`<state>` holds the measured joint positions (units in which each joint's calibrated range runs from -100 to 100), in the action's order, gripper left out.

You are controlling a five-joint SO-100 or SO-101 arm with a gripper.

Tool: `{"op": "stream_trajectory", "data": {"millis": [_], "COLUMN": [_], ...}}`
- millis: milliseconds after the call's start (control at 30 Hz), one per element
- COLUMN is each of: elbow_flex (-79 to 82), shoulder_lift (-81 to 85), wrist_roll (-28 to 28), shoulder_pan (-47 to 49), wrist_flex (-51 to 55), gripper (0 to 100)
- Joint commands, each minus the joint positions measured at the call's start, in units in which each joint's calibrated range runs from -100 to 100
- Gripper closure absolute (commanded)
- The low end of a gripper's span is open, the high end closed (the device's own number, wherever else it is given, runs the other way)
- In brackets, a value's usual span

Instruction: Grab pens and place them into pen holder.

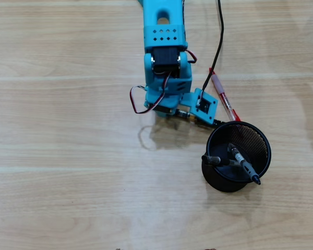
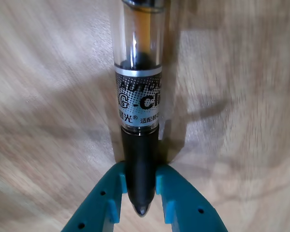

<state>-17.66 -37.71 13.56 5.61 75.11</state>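
The pens are spread over three spots, as far as we can see. In the wrist view, the clear pen (image 2: 139,121) with the black end runs straight up the middle of the picture, and the two teal fingers (image 2: 106,203) of the hand (image 2: 139,193) press against its dark tip from either side, so we read the hand as clenched on this pen. A silver printed band wraps the barrel just above the black section, and the clear part above it shows the dark ink tube inside. Pale wood grain fills the background of that view, slightly blurred, and we cannot tell whether the pen touches it.

In the overhead view, the blue arm (image 1: 164,62) reaches down from the top edge, and its hand is hidden beneath the wrist, but part of the held pen shows there. The red pen (image 1: 223,97) lies on the worktop (image 1: 68,156) to the right of the arm, slanting down toward the pen holder (image 1: 239,156), with its lower end just beside the rim. A black cable (image 1: 219,36) runs from the top edge down to the wrist and crosses the red pen's upper end.

The pen holder stands lower right of the arm. A grey-black pen (image 1: 243,164) leans inside it, with its tip poking past the lower right rim. Another dark, short piece (image 1: 212,160) rests at the left rim; we cannot tell what it is.
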Motion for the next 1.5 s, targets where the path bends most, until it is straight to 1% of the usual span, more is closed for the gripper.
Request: {"op": "stream_trajectory", "data": {"millis": [0,167,200,333,467,533,667,767,900,1100,1233,1367,1467], "elbow_flex": [1.05,-0.94,-3.21,-12.08,-25.93,-32.54,-37.43,-36.98,-36.89,-36.89,-36.89,-36.89,-36.89], "shoulder_lift": [3.47,12.35,17.08,25.62,28.66,28.58,27.65,25.53,20.38,12.52,7.44,2.8,-0.59], "wrist_roll": [2.07,3.22,4.05,5.57,7.29,7.92,11.48,16.18,24.18,33.01,36.57,39.29,39.81], "shoulder_pan": [-3.11,-7.31,-9.32,-11.74,-11.18,-9.4,-4.89,-0.94,6.24,13.74,16.24,17.05,17.45], "wrist_flex": [3.32,9.94,13.2,17.5,18.02,18.1,17.16,13.46,2.55,-13.78,-21.78,-24.87,-26.68], "gripper": [98,98,98,98,98,98,98,98,98,98,98,98,98]}}
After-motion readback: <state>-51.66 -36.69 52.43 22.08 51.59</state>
